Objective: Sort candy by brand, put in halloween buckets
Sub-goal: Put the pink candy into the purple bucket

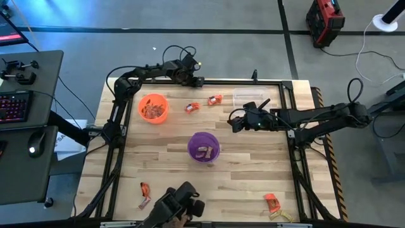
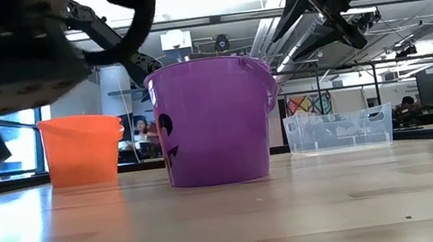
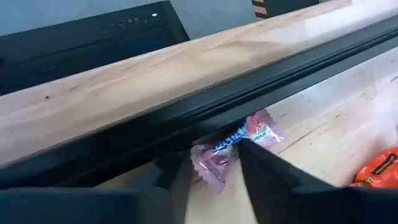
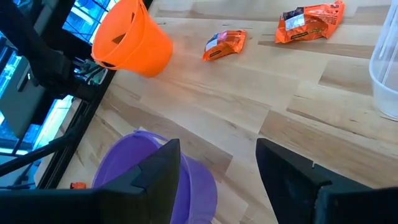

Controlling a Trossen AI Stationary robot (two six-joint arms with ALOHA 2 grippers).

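Two buckets: orange bucket (image 1: 153, 108), purple bucket (image 1: 204, 147); seven loose candies.

High view looks straight down on the whole table (image 1: 253, 171); low view sits at its surface, level — both share the purple bucket (image 1: 204, 147); wrist views look close.

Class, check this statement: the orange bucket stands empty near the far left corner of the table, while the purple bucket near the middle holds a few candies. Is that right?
Not quite. The orange bucket is not empty: the high view shows a heap of orange-wrapped candies inside it. The rest holds: it stands near the far left corner, and the purple bucket near the middle holds a few candies.
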